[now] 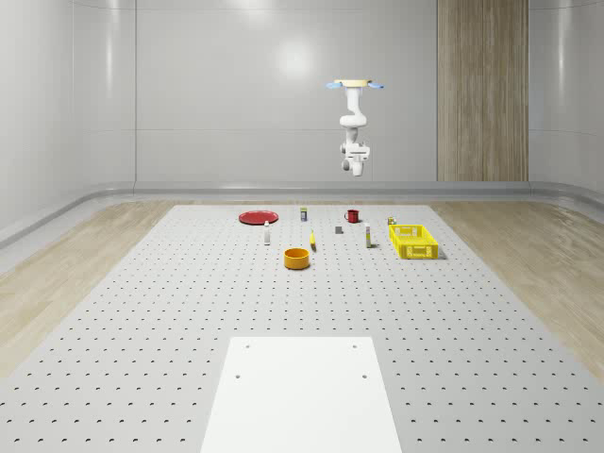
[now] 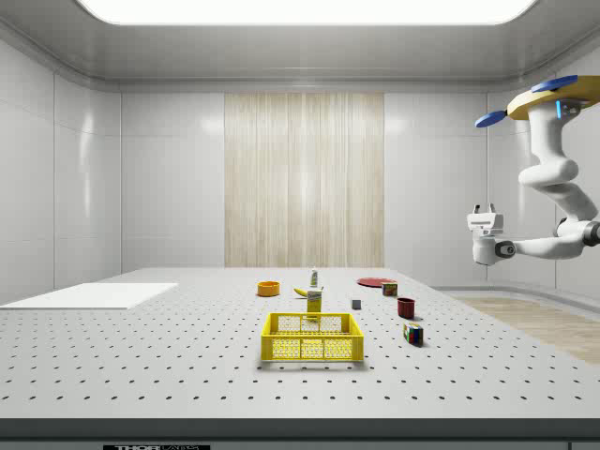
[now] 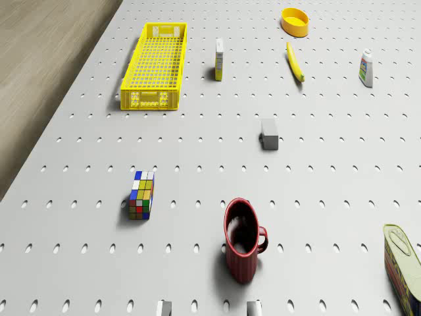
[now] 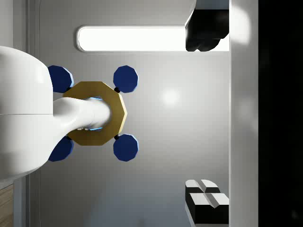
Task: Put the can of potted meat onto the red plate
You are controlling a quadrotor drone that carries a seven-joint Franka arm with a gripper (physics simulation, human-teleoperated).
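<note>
I can see just a piece of the can of potted meat [image 3: 403,268] in the drone view; the picture's edge cuts the rest off. In the whole-scene view it is too tiny for me to pick out. The red plate [image 2: 375,281] in the side view is partly hidden behind that can. The drone [image 2: 553,97] runs off the side view's right edge. In the wrist view the fingers [image 4: 207,198] are cut off at the picture's edge, and a dark band hides one whole side.
</note>
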